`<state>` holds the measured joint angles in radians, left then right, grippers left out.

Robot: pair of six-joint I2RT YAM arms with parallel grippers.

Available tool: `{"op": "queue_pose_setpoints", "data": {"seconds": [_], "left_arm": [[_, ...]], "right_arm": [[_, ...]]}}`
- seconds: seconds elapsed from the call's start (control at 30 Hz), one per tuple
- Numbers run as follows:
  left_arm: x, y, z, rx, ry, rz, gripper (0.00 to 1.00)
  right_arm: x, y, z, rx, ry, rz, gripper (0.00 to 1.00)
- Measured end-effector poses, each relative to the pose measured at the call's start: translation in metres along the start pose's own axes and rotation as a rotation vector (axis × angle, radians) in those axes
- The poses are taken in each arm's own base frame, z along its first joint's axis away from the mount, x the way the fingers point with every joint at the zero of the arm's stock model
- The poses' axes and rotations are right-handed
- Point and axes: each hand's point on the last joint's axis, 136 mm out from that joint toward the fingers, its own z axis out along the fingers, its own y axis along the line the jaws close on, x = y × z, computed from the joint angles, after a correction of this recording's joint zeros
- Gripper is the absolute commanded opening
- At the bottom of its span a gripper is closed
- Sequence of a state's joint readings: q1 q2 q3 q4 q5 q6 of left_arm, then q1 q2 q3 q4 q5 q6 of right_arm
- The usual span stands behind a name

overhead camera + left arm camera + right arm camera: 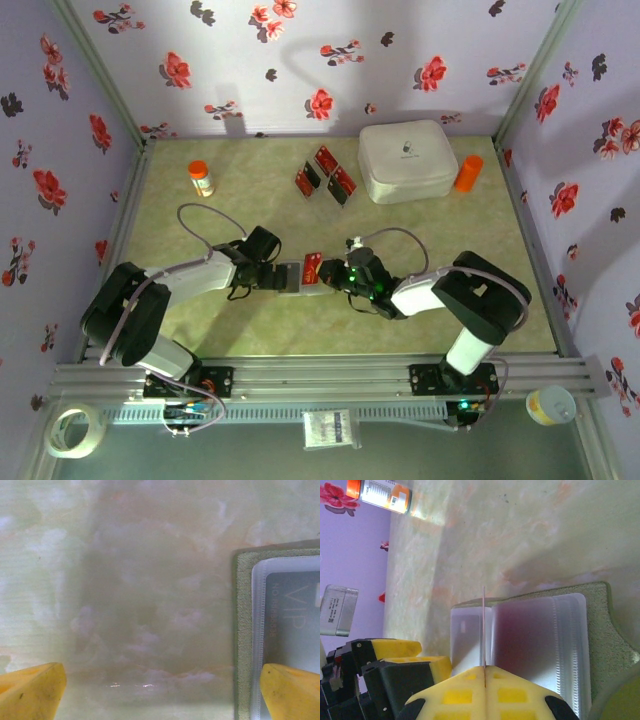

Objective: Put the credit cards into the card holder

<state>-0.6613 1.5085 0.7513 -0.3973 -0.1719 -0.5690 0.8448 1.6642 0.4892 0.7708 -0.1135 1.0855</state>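
Marbled tabletop (250,200) bears the open card holder (602,612), directly ahead of the right gripper (485,672) clamping one credit card (484,630) edge-on; the left gripper (162,692) straddles its edge, jaws wide apart.

Bright overhead light; wrist views soft, hazy.

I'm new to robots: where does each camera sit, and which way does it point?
Top external: fixed above and behind, looking down on the table; left arm and right arm show.
Left wrist: on the left arm, facing down at the table; the open left gripper shows.
Right wrist: on the right arm, looking along the right gripper, shut on a credit card.
Shared: both wrist views catch the card holder.
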Motion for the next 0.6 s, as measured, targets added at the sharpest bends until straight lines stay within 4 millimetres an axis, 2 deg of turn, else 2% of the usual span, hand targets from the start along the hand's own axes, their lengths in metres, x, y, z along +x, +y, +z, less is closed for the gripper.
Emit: {"op": "queue_pose_setpoints", "data": {"seconds": [0.17,0.6], "left_arm": [[0.0002,0.0001,0.0001,0.000,0.000,0.000,1.00],[0.0002,0.0001,0.0001,0.000,0.000,0.000,1.00]], "right_arm": [[-0.0031,0.0042,0.0004,-0.018,-0.015,-0.002,0.00],[-0.0017,-0.0006,0.0071,-0.025,-0.018,0.023,0.00]]}}
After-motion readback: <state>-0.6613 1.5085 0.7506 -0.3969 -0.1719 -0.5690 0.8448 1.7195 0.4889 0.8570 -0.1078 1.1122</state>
